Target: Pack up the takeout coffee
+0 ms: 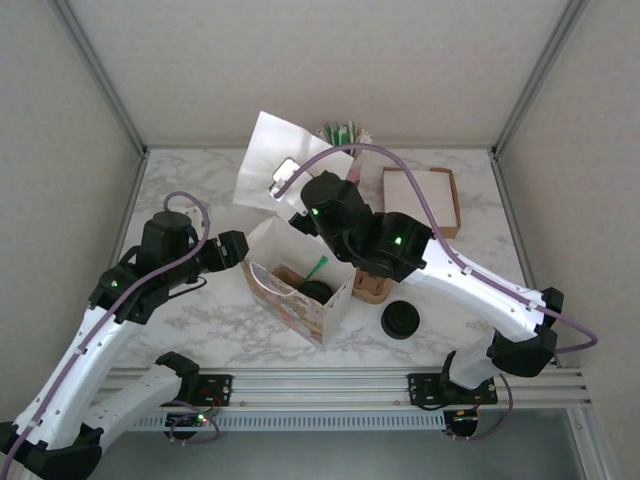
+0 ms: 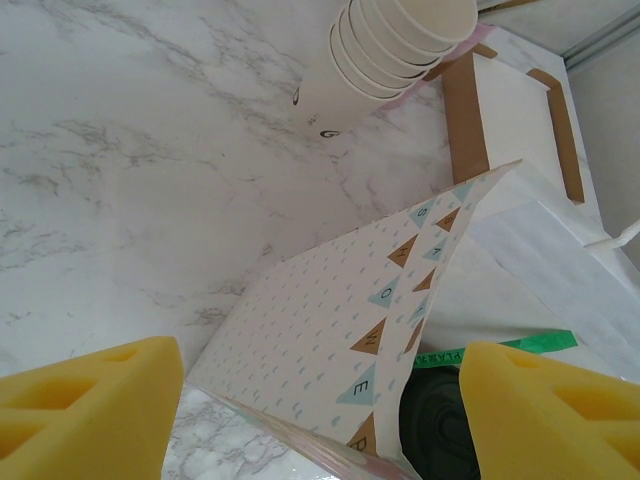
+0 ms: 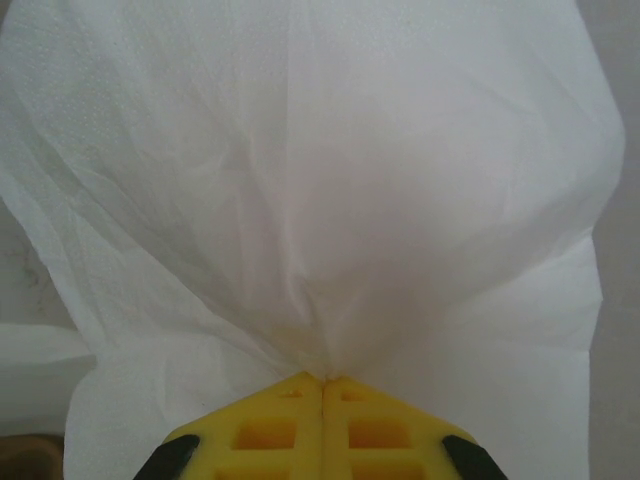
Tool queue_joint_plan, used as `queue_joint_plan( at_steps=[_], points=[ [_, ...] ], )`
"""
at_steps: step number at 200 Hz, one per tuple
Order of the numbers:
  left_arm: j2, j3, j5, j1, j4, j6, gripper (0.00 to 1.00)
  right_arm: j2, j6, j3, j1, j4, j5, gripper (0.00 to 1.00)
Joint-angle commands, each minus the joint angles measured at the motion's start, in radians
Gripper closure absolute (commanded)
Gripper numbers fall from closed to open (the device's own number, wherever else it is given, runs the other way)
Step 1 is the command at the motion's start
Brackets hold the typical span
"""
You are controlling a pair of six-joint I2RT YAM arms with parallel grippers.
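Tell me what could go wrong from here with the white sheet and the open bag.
1. The right gripper pinches the white sheet in shut jaws at one small spot; the wide, limp sheet may snag on the rim of the bag instead of going in.
2. The left gripper has its jaws apart astride the bag's wall, seemingly not clamping it, so the bag with the takeout coffee could slide or tip.

- Your table top (image 2: pixel 120 150) looks like white marble with grey veins, smooth and faintly shiny.
- The gift bag (image 2: pixel 330 330) is matt printed paper, creased at the folds.
- The tissue sheet (image 3: pixel 320 170) is thin, soft, wrinkled white paper.
- The stack of cups (image 2: pixel 400 40) is matt cream paper.
- The left gripper (image 2: pixel 322 400) has yellow, finely grained pads (image 2: pixel 90 410).
- The cardboard box (image 2: pixel 465 110) has raw brown edges.
- The takeout coffee (image 2: pixel 435 430) has a dull black plastic lid.
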Motion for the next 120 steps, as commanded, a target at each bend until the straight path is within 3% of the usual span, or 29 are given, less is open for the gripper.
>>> queue_joint_plan(
  at_steps=[1, 120],
  points=[
    [-0.003, 0.013, 0.013, -0.007, 0.01, -0.02, 0.27, -0.014, 0.021, -0.021, 0.022, -0.009, -0.014, 1.0],
    [0.008, 0.007, 0.007, -0.008, 0.012, -0.028, 0.27, -0.023, 0.2, -0.092, 0.066, -0.107, -0.096, 1.0]
  ],
)
